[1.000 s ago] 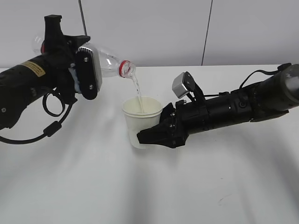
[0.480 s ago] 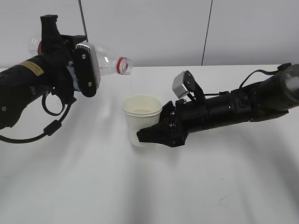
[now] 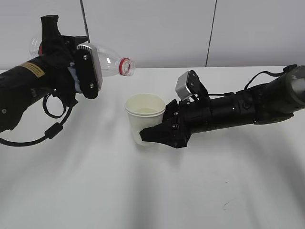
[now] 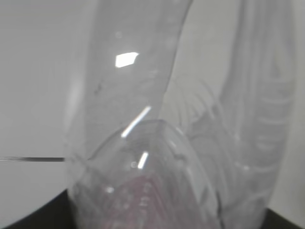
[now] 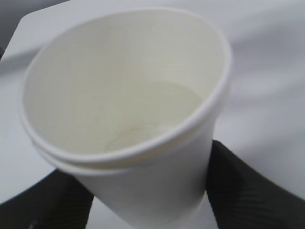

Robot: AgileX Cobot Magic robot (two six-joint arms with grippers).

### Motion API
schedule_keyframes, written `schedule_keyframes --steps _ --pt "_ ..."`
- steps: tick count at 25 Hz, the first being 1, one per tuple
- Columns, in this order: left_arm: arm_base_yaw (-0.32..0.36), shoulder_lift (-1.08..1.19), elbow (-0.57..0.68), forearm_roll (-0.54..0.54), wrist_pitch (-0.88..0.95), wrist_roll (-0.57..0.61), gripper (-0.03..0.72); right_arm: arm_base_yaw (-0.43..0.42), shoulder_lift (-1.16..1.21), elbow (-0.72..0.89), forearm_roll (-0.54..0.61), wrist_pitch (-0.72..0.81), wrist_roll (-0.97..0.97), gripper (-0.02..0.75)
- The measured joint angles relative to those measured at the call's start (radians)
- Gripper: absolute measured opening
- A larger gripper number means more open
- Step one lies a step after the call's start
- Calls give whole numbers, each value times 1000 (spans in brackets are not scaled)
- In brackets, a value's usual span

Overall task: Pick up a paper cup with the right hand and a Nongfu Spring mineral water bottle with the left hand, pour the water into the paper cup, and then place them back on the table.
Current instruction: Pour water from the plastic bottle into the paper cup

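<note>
My left gripper is shut on the clear water bottle, held nearly level above the table, its red-ringed open mouth pointing right. No water runs from it. In the left wrist view the bottle fills the frame, blurred. My right gripper is shut on the white paper cup, held slightly tilted just above the white table, below and right of the bottle mouth. The right wrist view shows the cup with water in its bottom, between the black fingers.
A grey wall with dark vertical seams stands behind the table's far edge. The left arm's black cable loops down over the table at the left.
The stream of water from bottle to cup has stopped. The bottle mouth has lifted and drawn back left. The cup has tilted a little and shifted slightly.
</note>
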Motion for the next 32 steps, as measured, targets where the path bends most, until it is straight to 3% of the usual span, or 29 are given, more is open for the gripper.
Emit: schedule_keyframes --steps 12,22,32 --pt "0 0 -1 0 -1 -36 349 0 0 0 49 20 -36 501" --pt "0 0 -1 -2 -3 -378 349 0 0 0 72 20 -42 501" --pt "0 0 -1 -5 10 -876 349 0 0 0 131 58 -52 501"
